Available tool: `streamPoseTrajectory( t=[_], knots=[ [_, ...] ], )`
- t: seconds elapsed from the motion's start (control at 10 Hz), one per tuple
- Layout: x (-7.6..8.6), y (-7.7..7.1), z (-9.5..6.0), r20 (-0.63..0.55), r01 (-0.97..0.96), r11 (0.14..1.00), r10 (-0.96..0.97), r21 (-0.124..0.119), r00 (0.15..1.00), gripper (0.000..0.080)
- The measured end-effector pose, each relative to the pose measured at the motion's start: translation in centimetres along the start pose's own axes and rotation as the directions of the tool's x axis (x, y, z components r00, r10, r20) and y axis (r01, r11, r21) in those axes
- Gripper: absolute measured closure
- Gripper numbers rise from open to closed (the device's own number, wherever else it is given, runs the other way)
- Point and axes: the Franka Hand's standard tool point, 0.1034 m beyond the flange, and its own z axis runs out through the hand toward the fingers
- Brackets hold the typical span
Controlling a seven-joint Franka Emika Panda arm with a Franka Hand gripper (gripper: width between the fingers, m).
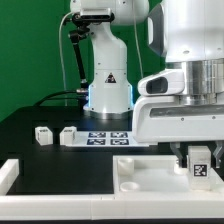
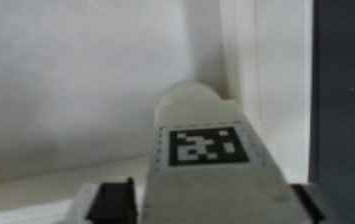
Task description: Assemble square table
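Exterior view: nearest us, square table slab (image 1: 150,175) flat on table (image 1: 30,150), sockets up for legs. Hand (image 1: 200,172) at exterior view's right has open fingers around tagged leg (image 1: 200,160) standing on slab. Two spare legs (image 1: 68,134) beside marker board (image 1: 105,137). Wrist view: open fingers (image 2: 112,205) flank leg (image 2: 204,150) both sides; we judge it already in corner socket, to be gripped and turned.

Exterior view: low, close over the bench (image 1: 80,165), facing the robot base (image 1: 108,85). Wrist view: looks along the end effector (image 2: 206,205), very near a tagged leg (image 2: 200,140). Shared: leg, end effector, white slab (image 1: 145,180).
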Motion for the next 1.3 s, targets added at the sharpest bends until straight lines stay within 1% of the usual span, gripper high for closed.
streamPoseTrajectory(
  t=[0.2,0.3,0.4,0.5,0.6,0.7,0.8,0.9,1.0,1.1,1.2,1.3],
  knots=[
    [-0.01,-0.02,0.0,0.0,-0.129,0.992,0.129,0.001,0.992,0.0514],
    [-0.07,-0.08,0.02,0.003,-0.266,0.964,0.266,-0.001,0.964,0.0514],
    [-0.1,-0.07,0.01,0.004,-0.413,0.911,0.413,-0.009,0.911,0.0514],
    [-0.12,-0.12,-0.04,0.011,-0.536,0.844,0.536,-0.023,0.844,0.0514],
    [0.03,-0.21,-0.09,0.028,-0.654,0.755,0.655,-0.041,0.755,0.0514],
    [0.18,-0.19,-0.06,0.051,-0.77,0.636,0.772,-0.054,0.634,0.0514],
    [0.16,-0.27,-0.05,0.079,-0.863,0.501,0.864,-0.056,0.497,0.0512],
    [0.16,-0.29,0.02,0.104,-0.946,0.318,0.945,-0.059,0.311,0.0512],
    [0.16,-0.28,0.05,0.112,-0.973,0.221,0.971,-0.064,0.213,0.0512],
    [0.1,-0.17,0.07,0.105,-0.977,0.204,0.975,-0.067,0.196,0.0512],
    [-0.06,-0.16,0.12,0.089,-0.971,0.229,0.971,-0.071,0.222,0.0512],
    [-0.01,-0.34,0.09,0.092,-0.985,0.154,0.985,-0.073,0.147,0.0512]
  ],
)
